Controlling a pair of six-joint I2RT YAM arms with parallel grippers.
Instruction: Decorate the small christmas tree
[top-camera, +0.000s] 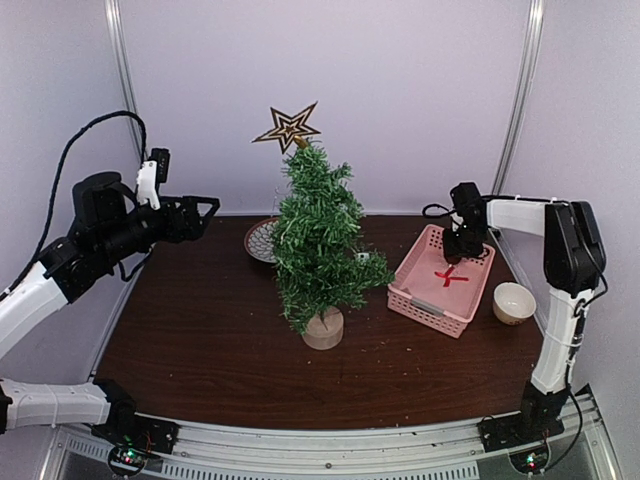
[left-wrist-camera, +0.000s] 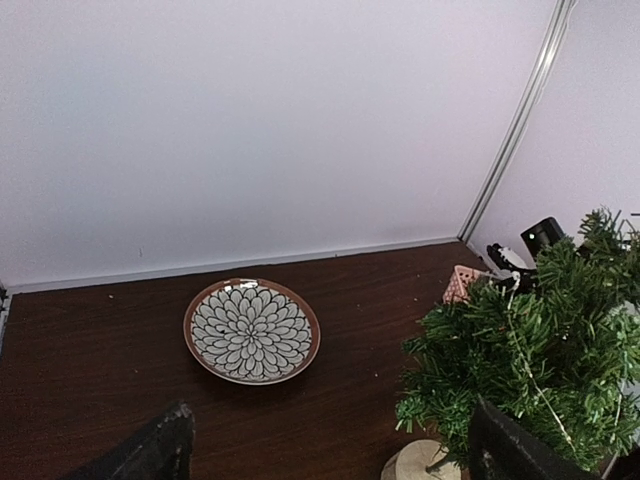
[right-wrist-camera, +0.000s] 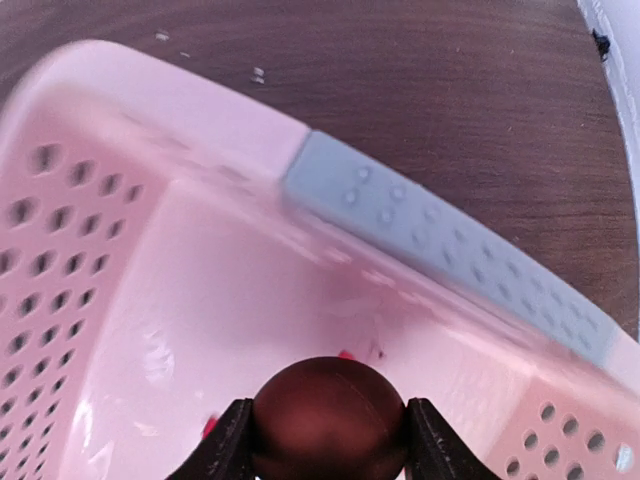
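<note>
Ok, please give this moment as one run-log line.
right gripper: grips dark red round ball inside pink perforated plastic basket | left gripper: open | small green christmas tree: upright

Dark green small christmas tree (top-camera: 318, 240) on a pale wooden base (top-camera: 323, 328), brown-and-cream striped star (top-camera: 288, 127), pink perforated basket (top-camera: 425, 305) with grey handle (right-wrist-camera: 450, 240), dark red ball (right-wrist-camera: 328, 415), plate (left-wrist-camera: 252, 330) with blue-grey petal pattern and brown rim, cream bowl (top-camera: 514, 302), dark brown desk (top-camera: 200, 340)

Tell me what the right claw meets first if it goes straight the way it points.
Probably the floor of the pink perforated plastic basket; the right claw, gripping a dark red ball, points down into it.
</note>
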